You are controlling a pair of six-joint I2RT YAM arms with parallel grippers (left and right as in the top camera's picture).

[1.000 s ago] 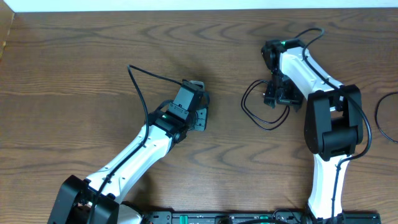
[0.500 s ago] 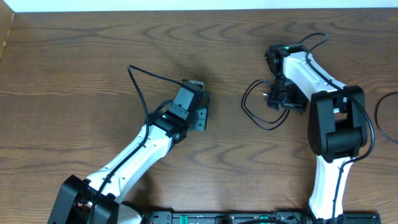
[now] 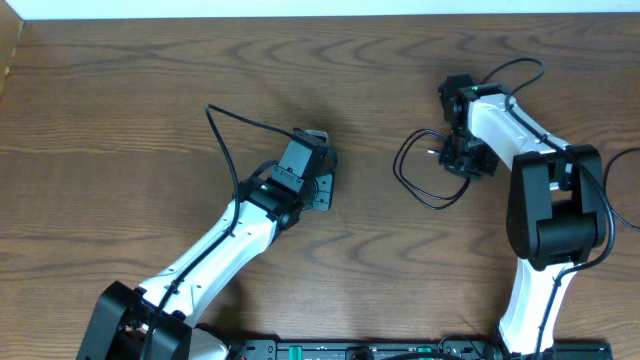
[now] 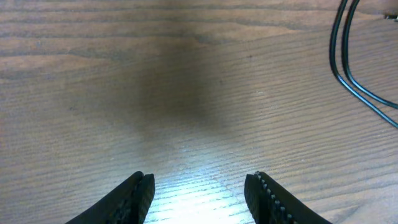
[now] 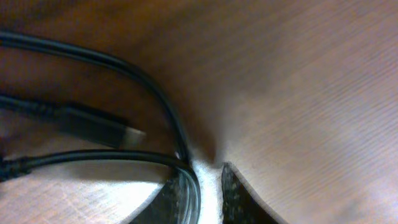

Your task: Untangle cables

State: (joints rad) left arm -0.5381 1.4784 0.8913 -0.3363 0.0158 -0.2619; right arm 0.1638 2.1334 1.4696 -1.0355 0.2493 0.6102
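Observation:
A thin black cable (image 3: 425,190) lies coiled in loose loops on the wooden table, right of centre. My right gripper (image 3: 458,158) is down over the loop's right side. In the right wrist view its jaws (image 5: 207,171) are drawn almost together, with a strand of the black cable (image 5: 155,93) running in against the left finger. The cable's small plug end (image 5: 93,122) lies flat just left of the jaws. My left gripper (image 3: 328,165) rests at mid-table, apart from the coil. Its fingers (image 4: 201,177) stand open over bare wood, with two cable strands (image 4: 345,68) ahead to the right.
Another dark cable curve (image 3: 620,190) shows at the table's right edge. The left arm's own thick black lead (image 3: 225,130) arcs over the wood at upper left. The table's back edge meets a white wall (image 3: 300,8).
My right gripper has shifted slightly right and its jaws have closed in on the black cable, dragging the loop a little right. The left arm has not moved.

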